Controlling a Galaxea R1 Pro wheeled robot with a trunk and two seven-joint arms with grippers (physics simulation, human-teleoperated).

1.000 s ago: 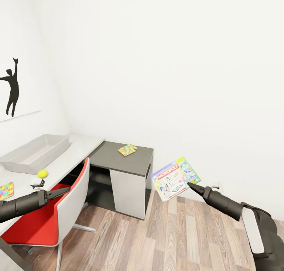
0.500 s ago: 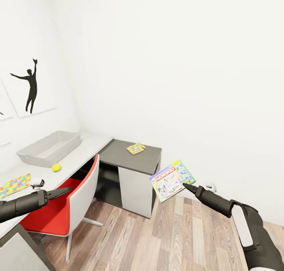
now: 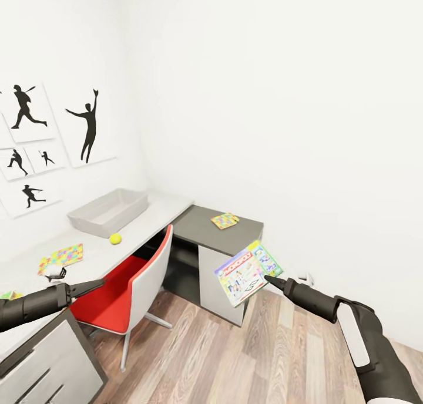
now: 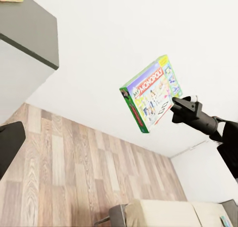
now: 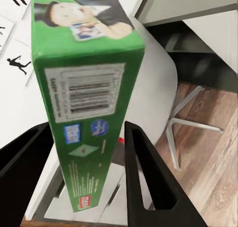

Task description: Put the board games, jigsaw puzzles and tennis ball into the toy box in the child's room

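Observation:
My right gripper [image 3: 269,279] is shut on the lower edge of the green Monopoly board game [image 3: 247,272], held tilted in the air above the wood floor, right of the dark cabinet. In the right wrist view the box's barcode edge [image 5: 89,113] sits between both fingers. The left gripper [image 3: 97,286] hangs open and empty over the red chair. The toy box [image 3: 108,212] stands on the table [image 3: 158,207] by the wall. A tennis ball [image 3: 115,238] lies in front of it. One jigsaw puzzle [image 3: 61,257] lies nearer me, another [image 3: 225,220] on the cabinet top.
A red and white chair [image 3: 132,280] is pushed under the table between me and the toy box. Black sports-silhouette pictures [image 3: 88,128] hang on the left wall. A grey drawer unit [image 3: 53,363] stands at lower left. The left wrist view catches part of the beige bed [image 4: 168,214].
The head camera has swung left, so the table, chair and wall pictures shifted right in view. The right gripper still holds the Monopoly box, slightly lower and more to the left.

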